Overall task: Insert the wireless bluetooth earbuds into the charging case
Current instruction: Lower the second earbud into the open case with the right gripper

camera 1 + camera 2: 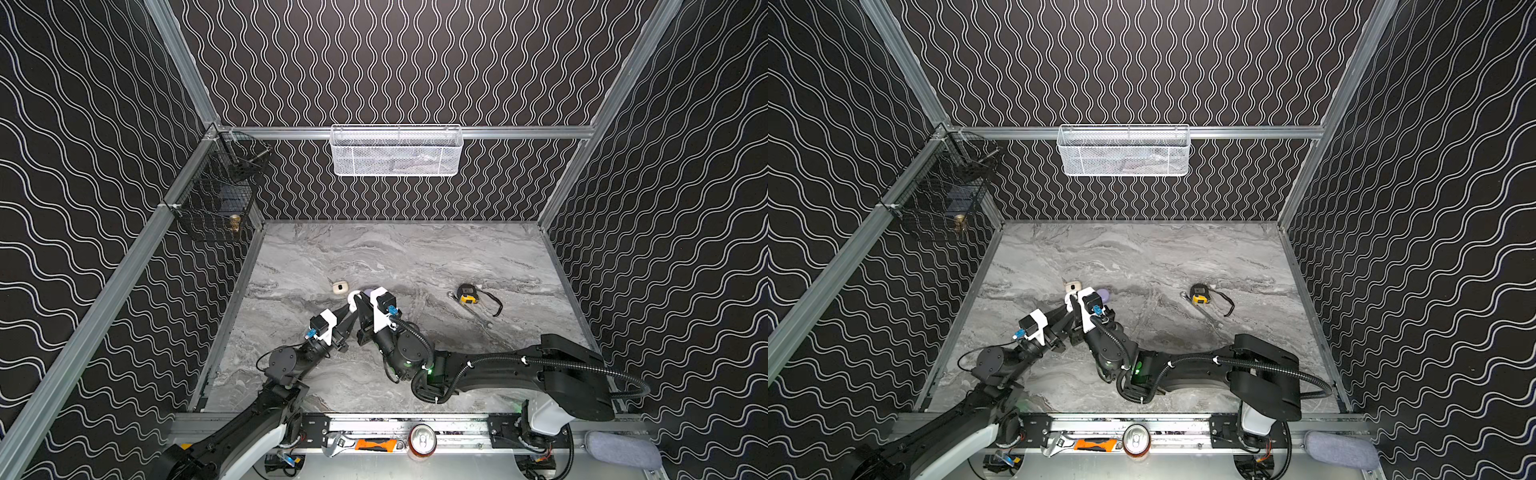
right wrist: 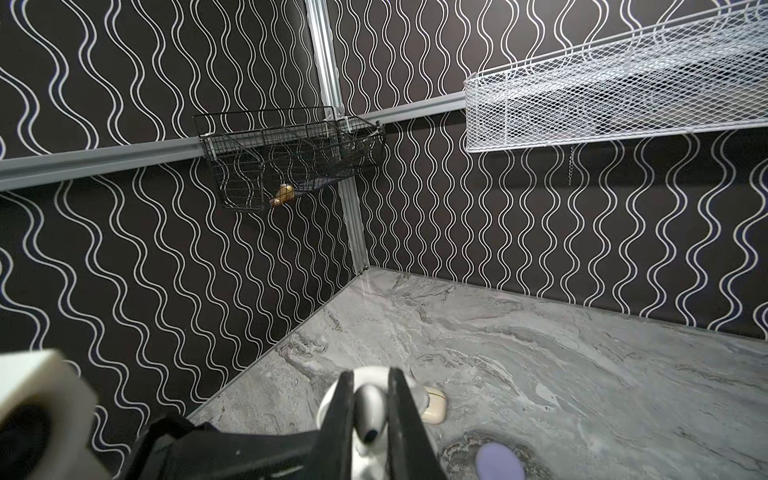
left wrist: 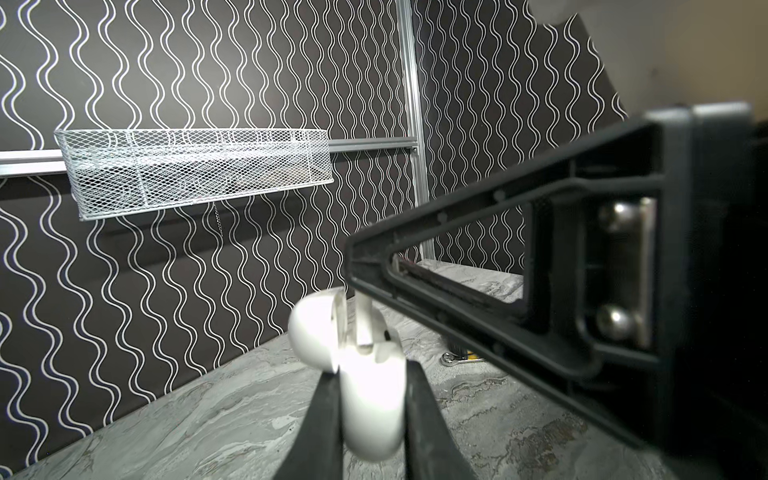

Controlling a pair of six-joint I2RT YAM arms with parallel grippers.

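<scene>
My left gripper (image 3: 372, 374) is shut on the body of a white charging case (image 3: 372, 407) whose lid (image 3: 311, 328) stands open. A white earbud (image 2: 370, 415) with a short stem is pinched in my right gripper (image 2: 370, 374), which is shut on it directly over the case. The earbud (image 3: 365, 328) reaches stem-first into the case's mouth. In both top views the two grippers (image 1: 352, 306) (image 1: 360, 300) meet at the white case (image 1: 353, 296) (image 1: 1068, 297), left of the table's middle. How deep the stem sits is hidden.
A cream case (image 1: 340, 287) (image 2: 432, 409) and a lilac case (image 1: 1102, 296) (image 2: 498, 461) lie just beyond the grippers. A tape measure (image 1: 467, 294) and a wrench (image 1: 471, 311) lie to the right. A white mesh basket (image 1: 395, 151) and a black wire basket (image 1: 220, 195) hang on the walls.
</scene>
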